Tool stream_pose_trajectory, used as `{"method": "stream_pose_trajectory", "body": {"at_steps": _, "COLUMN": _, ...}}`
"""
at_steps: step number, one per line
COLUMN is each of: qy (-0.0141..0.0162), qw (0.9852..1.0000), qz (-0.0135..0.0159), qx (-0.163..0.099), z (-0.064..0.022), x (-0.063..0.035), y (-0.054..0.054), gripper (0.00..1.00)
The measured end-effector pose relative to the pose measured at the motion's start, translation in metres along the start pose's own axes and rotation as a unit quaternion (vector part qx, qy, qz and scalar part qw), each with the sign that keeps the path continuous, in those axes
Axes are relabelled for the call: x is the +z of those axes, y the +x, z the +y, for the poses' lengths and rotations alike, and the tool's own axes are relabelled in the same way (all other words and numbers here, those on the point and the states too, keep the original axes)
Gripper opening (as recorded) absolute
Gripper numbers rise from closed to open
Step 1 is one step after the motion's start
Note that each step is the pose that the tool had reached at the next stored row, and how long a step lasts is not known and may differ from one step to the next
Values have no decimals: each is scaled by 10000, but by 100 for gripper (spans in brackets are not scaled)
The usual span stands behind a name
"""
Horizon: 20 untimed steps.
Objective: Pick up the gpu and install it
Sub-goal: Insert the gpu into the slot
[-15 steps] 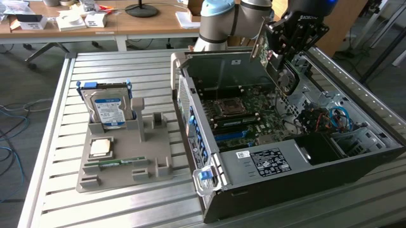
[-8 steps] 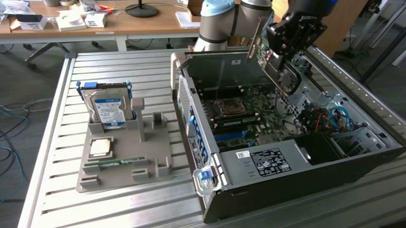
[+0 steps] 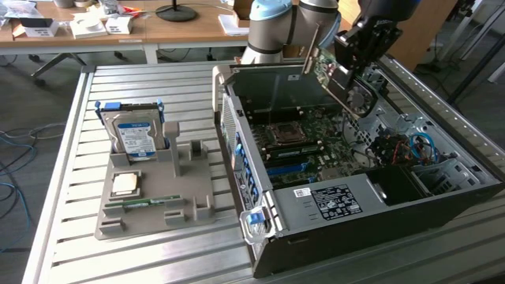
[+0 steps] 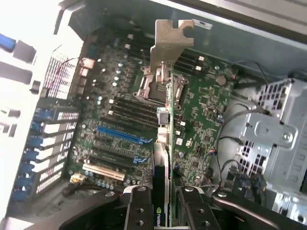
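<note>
Slatted table (image 3: 118, 254), open computer case (image 3: 442, 207); above its motherboard (image 4: 120, 96), fingers (image 4: 139, 211) tight on the gpu (image 4: 168, 134).

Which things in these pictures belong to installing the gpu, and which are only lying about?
Belong to the job: the gpu, held in the gripper above the open computer case; the motherboard inside it.
Only lying about: the hard drive, the memory stick and the square chip, all on the grey holder beside the case.
</note>
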<state>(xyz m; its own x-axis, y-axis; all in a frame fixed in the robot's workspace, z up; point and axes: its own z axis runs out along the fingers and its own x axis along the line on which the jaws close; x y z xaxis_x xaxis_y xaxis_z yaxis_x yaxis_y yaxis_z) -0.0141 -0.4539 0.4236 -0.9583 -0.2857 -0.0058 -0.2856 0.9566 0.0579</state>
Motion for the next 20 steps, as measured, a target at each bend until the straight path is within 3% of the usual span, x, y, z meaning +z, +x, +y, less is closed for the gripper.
{"method": "stream_pose_trajectory", "body": {"at_steps": 5, "qy": -2, "qw": 9990, "qz": 26, "qx": -448, "z": 0, "x": 1, "y": 0, "gripper": 26}}
{"method": "stream_pose_trajectory", "body": {"at_steps": 10, "qy": -1, "qw": 9960, "qz": 53, "qx": -892, "z": 0, "x": 2, "y": 0, "gripper": 26}}
{"method": "stream_pose_trajectory", "body": {"at_steps": 15, "qy": 1, "qw": 9911, "qz": 80, "qx": -1332, "z": 0, "x": 2, "y": 0, "gripper": 26}}
{"method": "stream_pose_trajectory", "body": {"at_steps": 20, "qy": 11, "qw": 9841, "qz": 111, "qx": -1773, "z": 0, "x": 4, "y": 0, "gripper": 26}}
